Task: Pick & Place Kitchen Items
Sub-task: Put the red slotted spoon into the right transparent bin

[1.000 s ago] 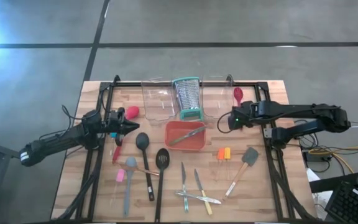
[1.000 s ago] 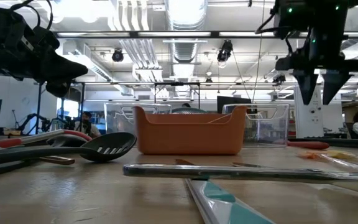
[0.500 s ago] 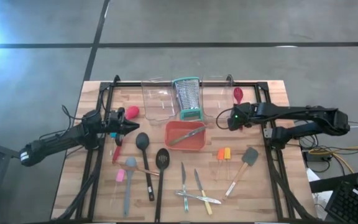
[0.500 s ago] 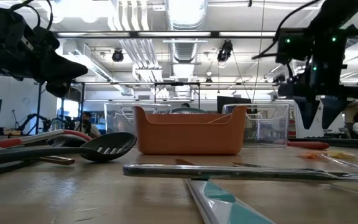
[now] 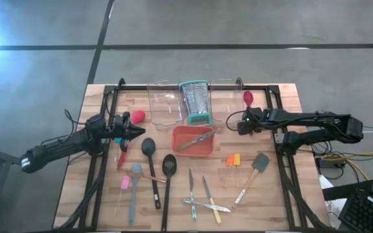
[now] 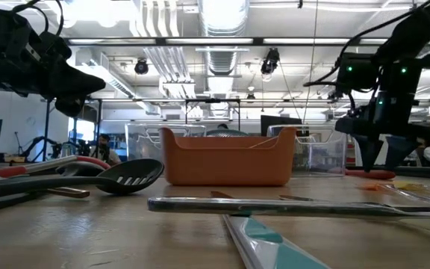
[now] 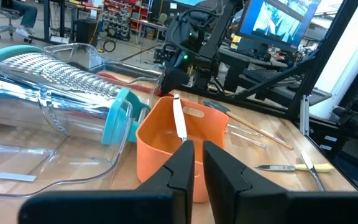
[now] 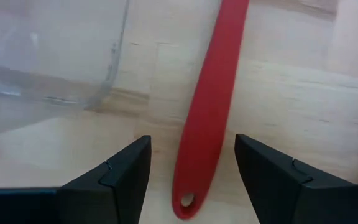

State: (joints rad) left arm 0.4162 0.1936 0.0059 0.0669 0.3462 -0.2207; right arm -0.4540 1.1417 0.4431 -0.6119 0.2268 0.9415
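A red spoon [image 5: 248, 98] lies flat on the table at the far right, its handle [image 8: 207, 112] running toward the near side. My right gripper [image 5: 241, 123] is open and low over the table. Its fingers stand on either side of the handle's free end [image 8: 185, 200] and do not touch it; it also shows in the low view [image 6: 375, 158]. My left gripper [image 5: 136, 132] is shut and empty, held above the table at the left, pointing at the orange tray [image 7: 160, 140]. Black spoon [image 5: 149, 147], slotted turner [image 5: 169, 165], grey spatula [image 5: 259, 164] and small knives [image 5: 206, 194] lie on the near half.
The orange tray [image 5: 180, 150] at mid-table holds a steel utensil [image 5: 196, 138]. A steel grater with teal rims [image 5: 195, 102] and a clear bin [image 5: 164, 105] stand behind it. Another clear bin's wall [image 8: 48, 56] lies close beside the red handle. Orange- and yellow-headed tools [image 5: 233, 160] lie right of the tray.
My right gripper has come down from well above the table to just over it. It has moved a little toward the table's right edge, onto the red spoon's handle end, staying open.
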